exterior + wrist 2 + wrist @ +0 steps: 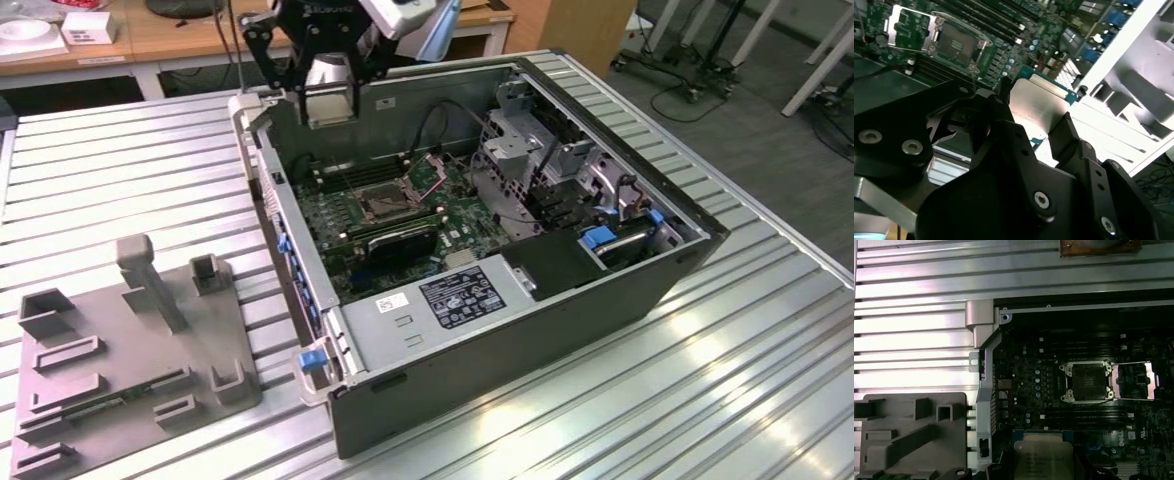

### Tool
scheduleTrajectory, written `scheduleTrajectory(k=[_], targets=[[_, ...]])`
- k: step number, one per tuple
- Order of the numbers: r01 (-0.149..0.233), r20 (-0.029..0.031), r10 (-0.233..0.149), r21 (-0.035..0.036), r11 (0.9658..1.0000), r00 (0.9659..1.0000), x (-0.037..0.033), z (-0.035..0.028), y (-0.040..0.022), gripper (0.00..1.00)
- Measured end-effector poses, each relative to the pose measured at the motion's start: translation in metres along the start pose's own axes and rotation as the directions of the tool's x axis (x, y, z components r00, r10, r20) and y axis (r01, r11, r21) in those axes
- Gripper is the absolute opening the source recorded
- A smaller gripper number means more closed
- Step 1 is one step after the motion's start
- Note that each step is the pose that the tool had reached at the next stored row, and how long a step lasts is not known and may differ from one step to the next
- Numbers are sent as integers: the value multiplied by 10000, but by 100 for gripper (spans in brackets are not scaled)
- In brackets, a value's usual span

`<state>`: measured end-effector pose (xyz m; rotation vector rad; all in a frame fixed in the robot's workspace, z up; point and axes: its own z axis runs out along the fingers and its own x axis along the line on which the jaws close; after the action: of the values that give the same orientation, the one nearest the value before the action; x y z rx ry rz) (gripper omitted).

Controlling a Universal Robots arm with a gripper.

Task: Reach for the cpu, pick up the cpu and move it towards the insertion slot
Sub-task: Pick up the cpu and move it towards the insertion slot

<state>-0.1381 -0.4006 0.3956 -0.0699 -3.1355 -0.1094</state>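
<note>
Fingers (1039, 125) clamp the cpu (1036, 102), its printed face unreadable, off to the side of the insertion slot (956, 45).

Robotics lab or hardware workshop. Ribbed metal worktable (747, 380) carries open computer case (534, 300), motherboard (380, 215) exposed, beside grey plastic parts fixture (120, 370). Black robot arm (327, 40) hangs above case's far end. Wooden bench (147, 40) behind holds white boxes (87, 27). Wheeled stand bases (681, 75) and loose cables (694, 100) on grey carpet at exterior view's right
</note>
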Motion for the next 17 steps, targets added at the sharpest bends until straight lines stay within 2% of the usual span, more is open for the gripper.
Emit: scheduleTrajectory(k=[4, 17], targets=[[0, -1, 0, 0, 10000, 10000, -141, 32, 76, 55], [-1, -3, 1, 0, 10000, 10000, -539, 133, 365, 55]])
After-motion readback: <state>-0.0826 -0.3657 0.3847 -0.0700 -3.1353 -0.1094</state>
